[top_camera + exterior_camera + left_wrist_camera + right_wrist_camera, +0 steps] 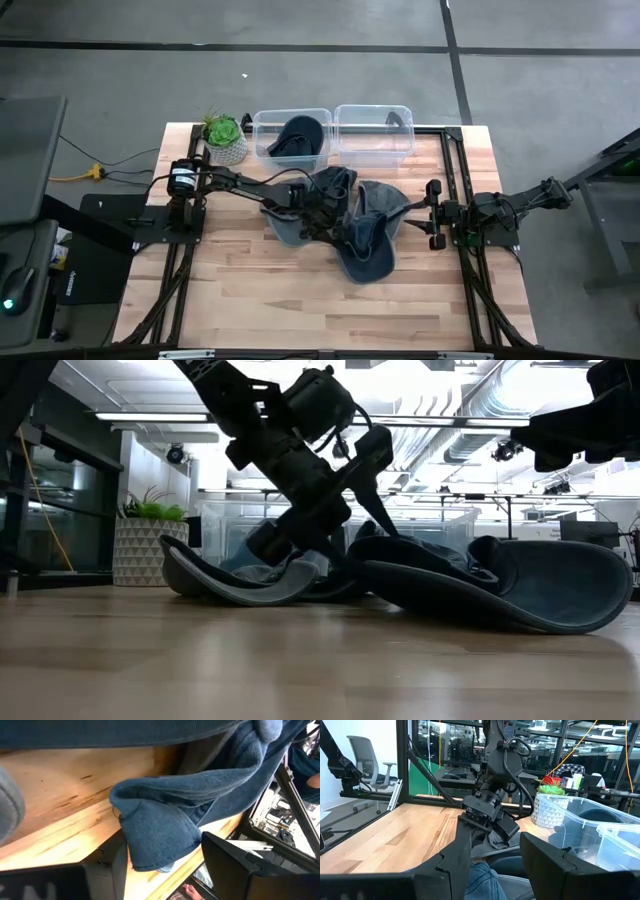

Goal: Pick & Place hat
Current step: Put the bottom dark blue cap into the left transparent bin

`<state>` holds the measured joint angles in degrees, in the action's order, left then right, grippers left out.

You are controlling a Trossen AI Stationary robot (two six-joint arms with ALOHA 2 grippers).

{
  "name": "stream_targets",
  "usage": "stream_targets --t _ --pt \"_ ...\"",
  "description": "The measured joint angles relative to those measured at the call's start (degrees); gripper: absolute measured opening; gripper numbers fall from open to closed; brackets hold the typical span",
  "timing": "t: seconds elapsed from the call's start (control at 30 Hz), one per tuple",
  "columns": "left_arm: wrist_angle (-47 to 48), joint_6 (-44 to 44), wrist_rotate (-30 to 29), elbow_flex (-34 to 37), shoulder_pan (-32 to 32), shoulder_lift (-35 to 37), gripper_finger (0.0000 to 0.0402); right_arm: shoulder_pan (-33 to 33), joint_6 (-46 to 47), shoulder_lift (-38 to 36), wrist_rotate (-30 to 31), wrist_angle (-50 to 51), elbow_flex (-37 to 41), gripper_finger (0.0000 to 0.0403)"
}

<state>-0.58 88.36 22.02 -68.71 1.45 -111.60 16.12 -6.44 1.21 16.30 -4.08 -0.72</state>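
Matt blue cloth hats point(370, 240) lie on a smooth pale wood table point(250, 290) beside clear plastic bins point(375, 135)

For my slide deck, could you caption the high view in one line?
Left gripper lowered onto a pile of blue hats; right gripper open beside it; one hat already in a clear bin.

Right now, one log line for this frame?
left gripper: down in the hat pile, fingers around blue fabric | right gripper: open, waiting at pile's right edge | left bin: one hat inside | right bin: no hat
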Motion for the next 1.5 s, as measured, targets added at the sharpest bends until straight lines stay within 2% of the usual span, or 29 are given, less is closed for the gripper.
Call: stream_targets --t 0.1,0.37,0.7,0.93,1.07,1.27,1.4,1.5 --pt "0.00 -0.96 0.02 0.00 0.02 0.01 0.0151 0.00 0.00 0.00 -0.01 0.00 0.01 0.0165" --pt "0.07 -5.93 1.27 0.00 0.02 0.00 0.0012 -0.01 0.00 0.00 0.00 0.00 0.01 0.0165" --pt "1.63 -13.37 4.52 0.00 0.04 0.01 0.0001 0.00 0.00 0.00 -0.01 0.00 0.01 0.0165" --pt "12.60 -21.06 5.48 -0.02 0.04 2.52 0.0000 -0.02 -1.66 0.00 0.26 -0.01 0.01 0.0165" --pt "14.35 -23.54 5.51 0.02 0.03 4.26 0.0000 -0.05 -10.87 0.00 6.02 -0.55 0.01 0.0165" --pt "13.59 -24.53 4.84 -0.04 0.00 8.15 0.0000 -0.07 -11.76 0.00 10.28 -0.66 0.00 0.0165" --pt "13.36 -25.12 3.25 -0.03 0.04 10.37 0.0000 -0.07 -11.57 0.00 9.60 -0.63 0.01 0.0165" --pt "13.29 -25.21 2.37 -0.04 0.05 10.83 0.0000 -0.07 -8.72 0.00 6.22 -0.55 -0.01 0.0165"
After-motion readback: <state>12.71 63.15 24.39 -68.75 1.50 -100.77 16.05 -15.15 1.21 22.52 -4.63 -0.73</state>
